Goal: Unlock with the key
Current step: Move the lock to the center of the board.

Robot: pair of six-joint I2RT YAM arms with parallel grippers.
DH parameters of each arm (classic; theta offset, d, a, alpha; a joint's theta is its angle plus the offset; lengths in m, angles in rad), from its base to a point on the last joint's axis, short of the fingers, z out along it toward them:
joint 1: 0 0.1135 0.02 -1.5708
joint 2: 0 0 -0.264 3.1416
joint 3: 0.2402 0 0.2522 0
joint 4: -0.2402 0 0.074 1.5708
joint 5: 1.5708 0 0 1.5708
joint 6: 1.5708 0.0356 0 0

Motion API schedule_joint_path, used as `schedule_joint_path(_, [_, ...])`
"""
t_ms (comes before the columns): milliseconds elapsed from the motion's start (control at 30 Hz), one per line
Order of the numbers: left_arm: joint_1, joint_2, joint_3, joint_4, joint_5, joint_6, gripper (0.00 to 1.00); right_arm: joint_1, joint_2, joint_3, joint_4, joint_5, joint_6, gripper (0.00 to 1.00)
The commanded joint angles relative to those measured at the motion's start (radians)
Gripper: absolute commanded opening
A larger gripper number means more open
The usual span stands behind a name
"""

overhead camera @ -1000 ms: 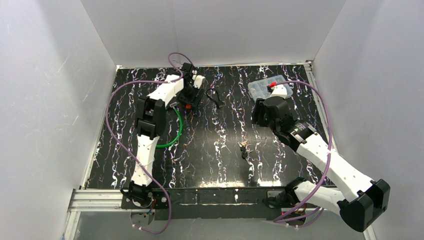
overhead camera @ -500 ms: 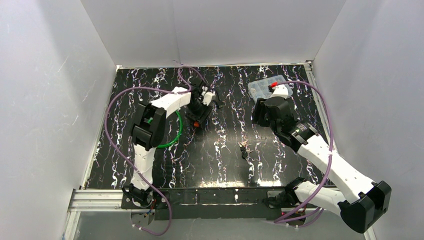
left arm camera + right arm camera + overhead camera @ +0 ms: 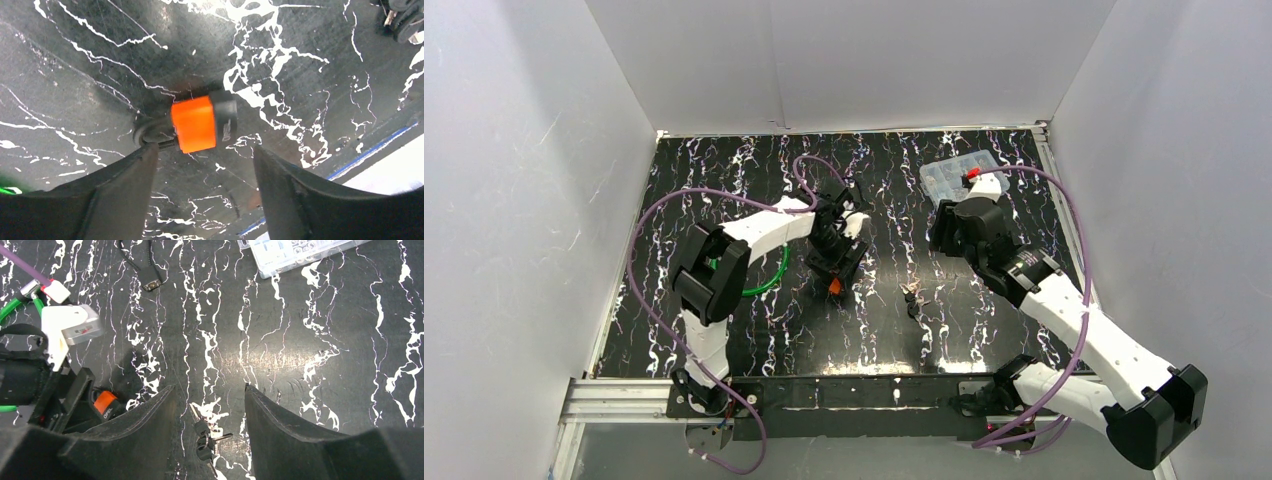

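An orange padlock [image 3: 195,124] with a black end and a dark shackle lies flat on the black marbled table [image 3: 754,320]. It also shows in the top view [image 3: 835,284] and the right wrist view [image 3: 106,402]. My left gripper [image 3: 205,148] hovers over it, open, and holds nothing; the lock lies just beyond the fingertips. A bunch of keys [image 3: 206,437] with black heads lies near the table's middle [image 3: 911,298]. My right gripper [image 3: 209,387] stands part open, high over the table, behind and to the right of the keys.
A clear plastic compartment box [image 3: 959,172] sits at the back right. A green cable loop [image 3: 774,270] lies left of the padlock, under the left arm. A black cable with a connector [image 3: 150,280] lies at the back. White walls enclose the table.
The left arm has swung right and toward the near edge, and the padlock has come along with it. The left jaws narrowed and have widened again. The right arm has not moved.
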Motion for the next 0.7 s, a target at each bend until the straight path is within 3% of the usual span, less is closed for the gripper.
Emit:
schedule_joint_path(0, [0.008,-0.095,0.021,-0.074,0.038,0.009,0.74,0.002,-0.005,-0.006,0.039,0.013,0.007,0.60])
schedule_joint_path(167, [0.012,-0.139,-0.002,-0.110,0.052,0.030,0.82,0.002,0.022,-0.003,0.060,0.005,0.004,0.60])
schedule_joint_path(300, [0.101,-0.186,0.082,-0.203,0.099,0.076,0.98,0.001,0.105,0.053,0.073,-0.008,-0.016,0.61])
schedule_joint_path(500, [0.360,-0.168,0.278,-0.300,0.158,0.124,0.98,-0.003,0.341,0.212,0.136,-0.070,-0.050,0.68])
schedule_joint_path(667, [0.434,-0.120,0.351,-0.406,0.157,0.191,0.98,-0.004,0.614,0.439,0.140,-0.100,-0.069,0.69])
